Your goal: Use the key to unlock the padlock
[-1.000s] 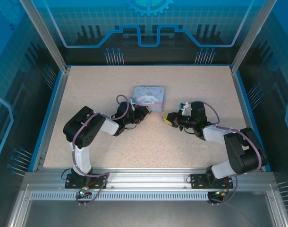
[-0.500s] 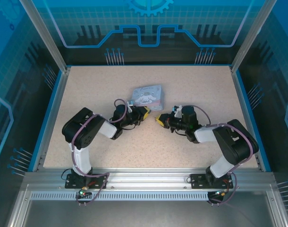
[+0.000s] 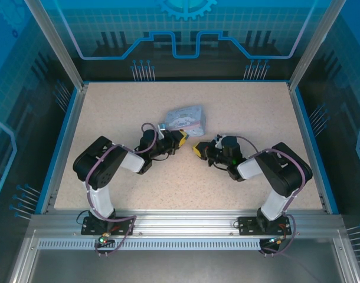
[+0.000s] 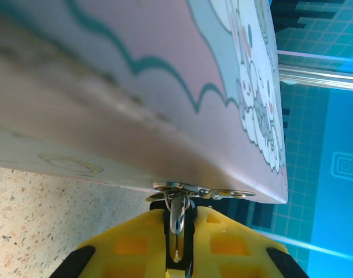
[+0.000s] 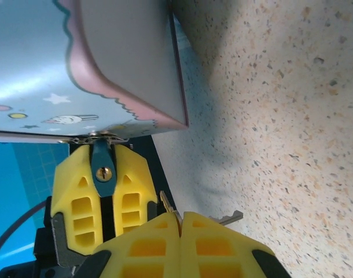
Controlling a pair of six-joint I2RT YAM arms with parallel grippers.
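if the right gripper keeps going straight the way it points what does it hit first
Probably the padlock clamped in the left gripper, dead ahead of the right gripper and its key from above. The wrist view puts it slightly off-line, so the tin's corner could come first.

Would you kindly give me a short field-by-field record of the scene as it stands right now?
left gripper: shut on the padlock
right gripper: shut on the key
padlock: hangs from a metal clasp at the tin's edge, keyhole facing the right gripper
key: apart from the padlock, not yet in the keyhole
tin: on the table, just beyond both grippers
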